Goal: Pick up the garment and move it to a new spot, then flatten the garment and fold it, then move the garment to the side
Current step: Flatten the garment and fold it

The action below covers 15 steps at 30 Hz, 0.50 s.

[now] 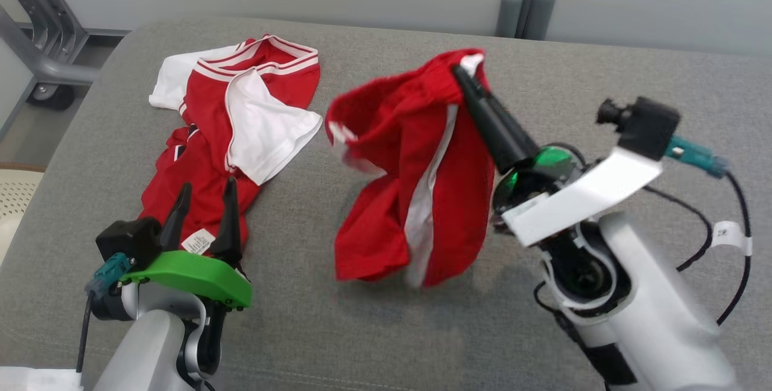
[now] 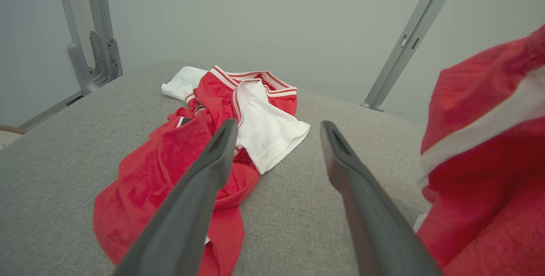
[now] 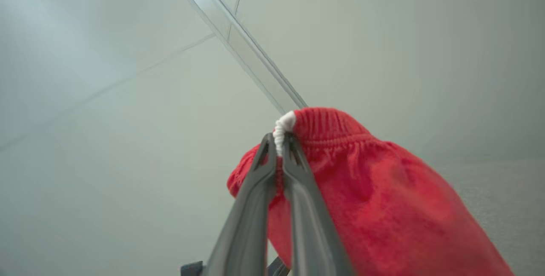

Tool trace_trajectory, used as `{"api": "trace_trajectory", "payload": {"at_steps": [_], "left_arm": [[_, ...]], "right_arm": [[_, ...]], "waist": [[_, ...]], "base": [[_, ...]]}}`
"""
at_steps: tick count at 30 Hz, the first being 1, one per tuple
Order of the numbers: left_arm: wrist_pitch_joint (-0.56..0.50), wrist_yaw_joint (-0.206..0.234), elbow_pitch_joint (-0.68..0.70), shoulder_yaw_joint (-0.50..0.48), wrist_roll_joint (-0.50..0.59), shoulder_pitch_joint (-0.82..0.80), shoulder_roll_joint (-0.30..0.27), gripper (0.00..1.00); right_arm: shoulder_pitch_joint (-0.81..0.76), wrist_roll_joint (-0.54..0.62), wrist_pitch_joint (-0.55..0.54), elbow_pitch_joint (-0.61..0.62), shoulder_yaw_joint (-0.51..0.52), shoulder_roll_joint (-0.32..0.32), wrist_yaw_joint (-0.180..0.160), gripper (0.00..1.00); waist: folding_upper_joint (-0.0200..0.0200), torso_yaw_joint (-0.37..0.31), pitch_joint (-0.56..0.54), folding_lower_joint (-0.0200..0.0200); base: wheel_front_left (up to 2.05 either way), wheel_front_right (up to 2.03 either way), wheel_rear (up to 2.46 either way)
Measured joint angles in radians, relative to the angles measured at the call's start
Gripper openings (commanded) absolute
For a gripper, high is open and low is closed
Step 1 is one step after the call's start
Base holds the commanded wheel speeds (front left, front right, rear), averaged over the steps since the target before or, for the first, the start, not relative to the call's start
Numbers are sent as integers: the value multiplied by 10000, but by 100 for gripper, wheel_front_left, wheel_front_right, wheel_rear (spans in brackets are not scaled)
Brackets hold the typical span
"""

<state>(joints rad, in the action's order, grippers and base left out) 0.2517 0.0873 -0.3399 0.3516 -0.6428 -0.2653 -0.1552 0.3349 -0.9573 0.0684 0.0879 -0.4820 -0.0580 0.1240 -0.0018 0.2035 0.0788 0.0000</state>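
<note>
Dangling shorts (image 1: 416, 186) — jersey (image 1: 208, 162) nearby.

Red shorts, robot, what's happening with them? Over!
Right pincer shut on waistband of red shorts, dangling over grey cushion. Left pincer open, empty. Jersey lies apart, left of shorts.

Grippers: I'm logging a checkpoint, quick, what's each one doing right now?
Left gripper: jaws open, holding nothing.
Right gripper: jaws closed on the red shorts, at the waistband.
</note>
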Motion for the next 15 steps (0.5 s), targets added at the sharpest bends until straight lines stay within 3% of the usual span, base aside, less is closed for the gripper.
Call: {"api": "trace_trajectory", "payload": {"at_steps": [2,7,11,12,15], "left_arm": [[0,-2,23,-36,31,5,81,100],[0,-2,146,-178,52,101,174,100],[0,-8,178,-226,54,292,234,100],[0,-27,192,-222,54,346,242,100],[0,-71,213,-224,54,503,282,100]], "right_arm": [[161,-1060,46,293,462,-25,-86,0],[333,-2828,188,-130,1609,-23,-1580,0],[-318,-2585,174,-1634,2470,0,-2594,0],[-651,-2483,176,-1967,2700,2,-2763,0],[-1559,-2284,284,-2704,3204,-12,-2736,0]], "waist": [[0,2,-39,0],[0,13,-110,0],[0,-35,-104,0],[0,-63,-96,0],[0,-174,-45,0]], "base": [[0,0,0],[0,0,0],[0,0,0],[0,0,0],[0,0,0]]}}
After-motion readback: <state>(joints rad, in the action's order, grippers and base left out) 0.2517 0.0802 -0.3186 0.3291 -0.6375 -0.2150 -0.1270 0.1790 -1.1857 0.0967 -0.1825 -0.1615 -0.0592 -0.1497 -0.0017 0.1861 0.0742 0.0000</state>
